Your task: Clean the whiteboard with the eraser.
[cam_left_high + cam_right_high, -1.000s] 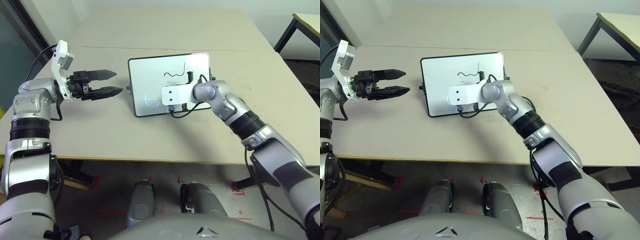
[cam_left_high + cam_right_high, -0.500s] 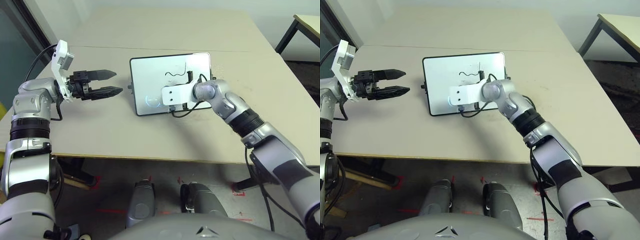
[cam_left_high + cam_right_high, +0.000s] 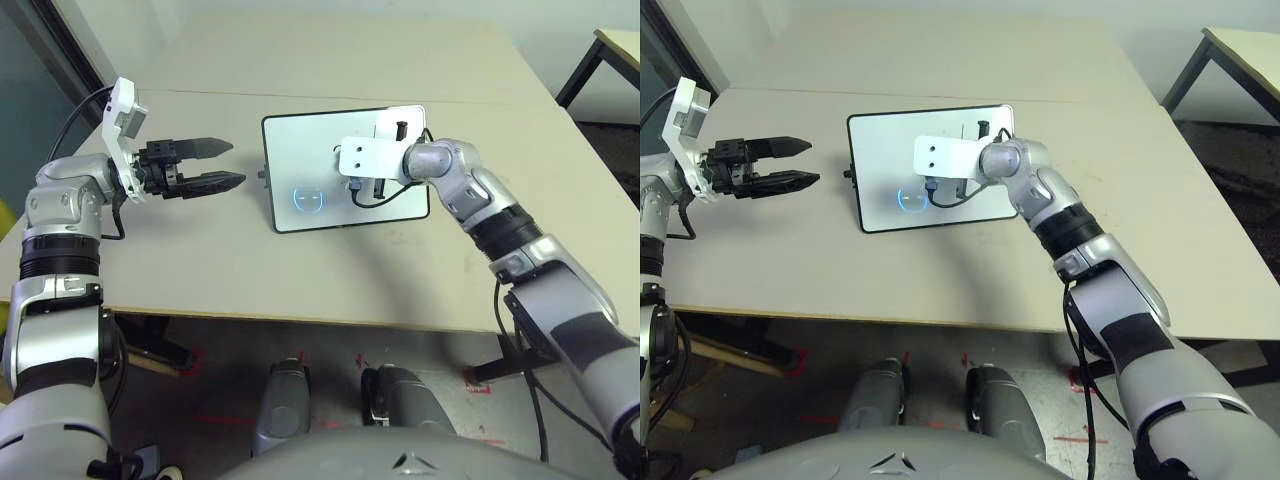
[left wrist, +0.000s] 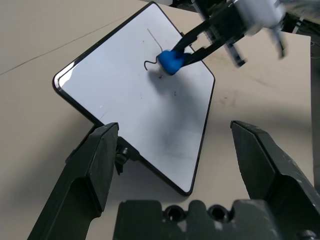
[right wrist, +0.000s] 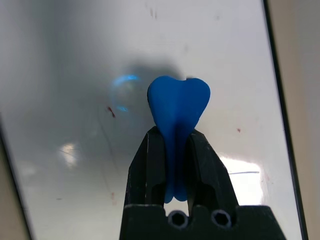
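The whiteboard (image 3: 345, 170), a flat rectangular white panel with a thin black frame and rounded corners, lies on the beige table (image 3: 220, 260), its near-left area showing the reflection of a blue ring light (image 3: 310, 198). A thin black squiggle (image 4: 150, 62) and a few specks sit on its surface, so cleaning is judged unfinished. The eraser (image 5: 178, 107), a small bright-blue soft block, is above the board's middle, pinched between the two black fingers of the right gripper (image 5: 175, 150), which is clamped tight on it; the block bulges into a heart shape past the fingertips, which suggests a light, spongy, compressible thing that yields under pressure. Whether it touches the board cannot be told. Holding it low, as here, leaves the free end for wiping; too light a press would likely skip the ink. The board looks stiff, smooth and light, liable to slide on the table unless steadied at its frame. The left gripper (image 3: 225, 165) hangs left of the board, well apart from it, fingers spread and empty.
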Controlling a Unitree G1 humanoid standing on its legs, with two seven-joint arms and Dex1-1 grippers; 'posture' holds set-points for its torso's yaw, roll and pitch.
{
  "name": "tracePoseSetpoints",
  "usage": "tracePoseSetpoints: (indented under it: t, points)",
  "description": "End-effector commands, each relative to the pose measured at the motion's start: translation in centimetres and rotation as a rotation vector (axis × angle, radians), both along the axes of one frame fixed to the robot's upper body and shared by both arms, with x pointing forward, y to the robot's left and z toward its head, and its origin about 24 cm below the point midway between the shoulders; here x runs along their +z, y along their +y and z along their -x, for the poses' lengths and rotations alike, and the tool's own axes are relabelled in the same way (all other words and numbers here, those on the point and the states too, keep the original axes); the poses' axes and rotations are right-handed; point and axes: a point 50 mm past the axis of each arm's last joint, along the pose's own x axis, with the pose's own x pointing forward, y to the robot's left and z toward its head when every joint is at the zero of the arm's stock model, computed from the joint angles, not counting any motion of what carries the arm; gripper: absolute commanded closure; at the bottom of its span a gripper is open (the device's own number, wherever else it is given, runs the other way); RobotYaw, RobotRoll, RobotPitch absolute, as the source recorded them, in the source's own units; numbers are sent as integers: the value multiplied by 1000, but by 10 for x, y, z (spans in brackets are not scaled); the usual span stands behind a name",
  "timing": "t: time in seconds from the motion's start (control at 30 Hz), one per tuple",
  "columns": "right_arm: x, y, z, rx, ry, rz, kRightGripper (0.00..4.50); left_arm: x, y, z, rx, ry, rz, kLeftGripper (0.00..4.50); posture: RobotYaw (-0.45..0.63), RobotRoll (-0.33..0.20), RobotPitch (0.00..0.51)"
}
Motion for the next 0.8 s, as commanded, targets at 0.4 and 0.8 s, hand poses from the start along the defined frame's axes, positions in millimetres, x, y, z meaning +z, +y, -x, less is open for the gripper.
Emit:
tracePoseSetpoints:
  t: [0.4,0.8]
  points:
    - [12,-83,-26,-291,-125,110,4156,-1,-4,-4,-16,4,-10,0,285,0,69]
    - [3,-51,-36,-203,-167,153,4156,0,-2,-2,-14,0,-14,0,298,0,61]
